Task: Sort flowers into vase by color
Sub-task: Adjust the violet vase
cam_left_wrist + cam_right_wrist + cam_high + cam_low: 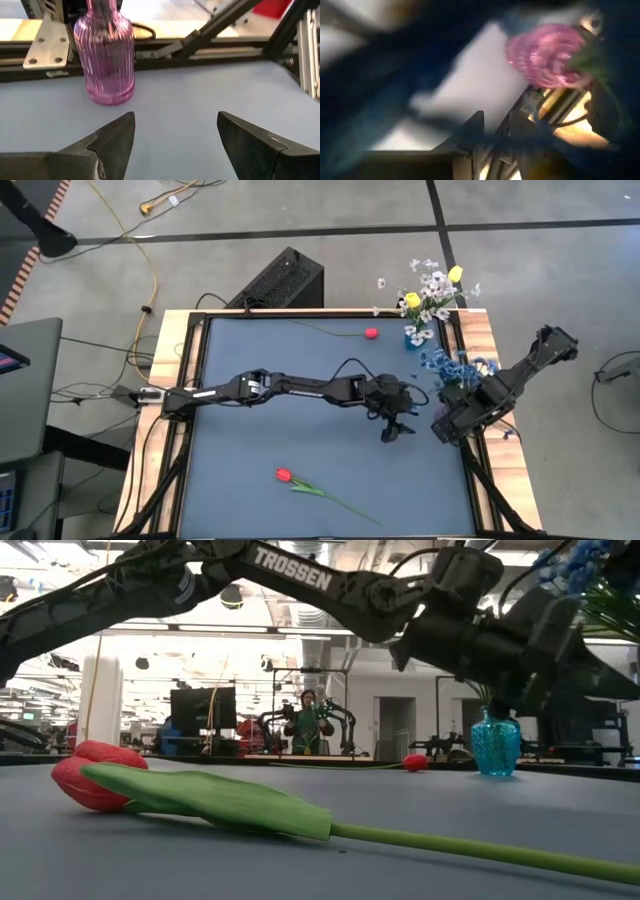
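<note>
Counter (300,400): blue-grey mat in a pale wood frame, grey floor around it, yellow cable and a black box beyond the far edge. Left arm stretches across the middle of the counter; left claw (397,428) sits over bare mat right of centre, jaws spread wide and empty in the left wrist view, a ribbed pink vase (104,60) standing ahead of its fingers (117,137) near the counter's frame. Right arm comes in over the right edge; right claw (447,423) is just beside the left claw and next to the blue flowers (455,368), which rise at the right edge by the right arm. Right wrist view is smeared: pink vase and some green show, but whether the right claw grips anything I cannot tell. A teal vase (416,336) in the far right corner holds white sprays and yellow buds (432,288). One red tulip (371,333) lies near the far edge, stem trailing left, well apart from both claws. A second red tulip (284,475) lies near the front, stem running right, also well clear of the claws; it fills the low view's foreground. Low view: large open hall, monitors, a person standing far back.
</note>
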Controlling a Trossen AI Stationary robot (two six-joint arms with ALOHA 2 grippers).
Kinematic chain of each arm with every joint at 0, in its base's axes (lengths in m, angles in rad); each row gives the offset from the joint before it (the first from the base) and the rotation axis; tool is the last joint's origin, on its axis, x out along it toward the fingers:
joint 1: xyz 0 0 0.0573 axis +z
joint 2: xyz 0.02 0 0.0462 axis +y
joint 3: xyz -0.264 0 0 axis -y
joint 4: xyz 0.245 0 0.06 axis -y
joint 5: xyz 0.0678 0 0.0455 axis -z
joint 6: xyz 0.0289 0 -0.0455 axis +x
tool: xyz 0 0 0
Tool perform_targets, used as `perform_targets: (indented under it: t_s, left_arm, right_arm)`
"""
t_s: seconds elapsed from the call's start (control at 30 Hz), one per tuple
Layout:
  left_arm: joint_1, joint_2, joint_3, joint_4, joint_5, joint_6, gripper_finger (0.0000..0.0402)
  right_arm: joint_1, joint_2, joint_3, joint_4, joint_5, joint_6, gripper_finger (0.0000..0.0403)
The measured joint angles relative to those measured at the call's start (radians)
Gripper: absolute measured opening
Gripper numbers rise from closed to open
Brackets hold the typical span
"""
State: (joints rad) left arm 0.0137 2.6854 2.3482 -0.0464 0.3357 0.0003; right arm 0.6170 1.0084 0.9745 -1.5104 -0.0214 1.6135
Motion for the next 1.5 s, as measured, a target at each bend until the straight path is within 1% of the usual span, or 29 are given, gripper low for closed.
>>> perform_targets:
  t_s: [0.1, 0.2, 0.27, 0.37, 0.5, 0.63, 0.73, 0.83, 1.0, 1.17, 1.43, 1.5]
  left_arm:
    - [0.0, -0.019, 0.0, -0.062, -0.001, 0.02, 0.0271]
    - [-0.001, -0.041, 0.0, -0.118, 0.0, 0.017, 0.0271]
    - [-0.001, -0.049, 0.0, -0.163, 0.0, 0.016, 0.0271]
    - [-0.001, -0.051, 0.0, -0.216, -0.001, 0.015, 0.0271]
    - [-0.001, -0.051, 0.0, -0.242, 0.001, -0.01, 0.0271]
    - [-0.001, -0.051, 0.0, -0.283, 0.01, -0.021, 0.0271]
    - [-0.002, -0.051, 0.0, -0.302, 0.012, -0.007, 0.0271]
    - [-0.002, -0.051, 0.0, -0.32, 0.013, -0.006, 0.0271]
    - [-0.002, -0.051, 0.0, -0.344, 0.023, -0.004, 0.0271]
    - [-0.002, -0.051, 0.0, -0.351, 0.023, -0.004, 0.0271]
    - [-0.002, -0.051, 0.0, -0.359, 0.023, -0.004, 0.0271]
    - [-0.002, -0.051, 0.0, -0.37, 0.023, -0.004, 0.0271]
  right_arm:
    - [0.016, 0.0, 0.0, -0.04, 0.021, 0.191, 0.012]
    - [0.034, 0.0, 0.0, -0.06, 0.028, 0.329, 0.013]
    - [0.048, 0.0, -0.008, -0.055, 0.053, 0.416, 0.0142]
    - [0.075, 0.006, -0.046, -0.057, 0.07, 0.509, 0.0164]
    - [0.098, 0.013, -0.123, -0.059, 0.082, 0.61, 0.0202]
    - [0.093, 0.013, -0.173, -0.045, 0.1, 0.641, 0.0238]
    - [0.076, 0.013, -0.178, -0.05, 0.127, 0.642, 0.0249]
    - [0.048, 0.013, -0.178, -0.052, 0.158, 0.643, 0.025]
    - [0.022, 0.013, -0.146, -0.059, 0.157, 0.638, 0.0249]
    - [0.022, 0.011, -0.087, -0.06, 0.157, 0.633, 0.0249]
    - [0.025, 0.012, -0.08, -0.061, 0.144, 0.643, 0.0249]
    - [0.033, 0.019, -0.058, -0.062, 0.13, 0.647, 0.0249]
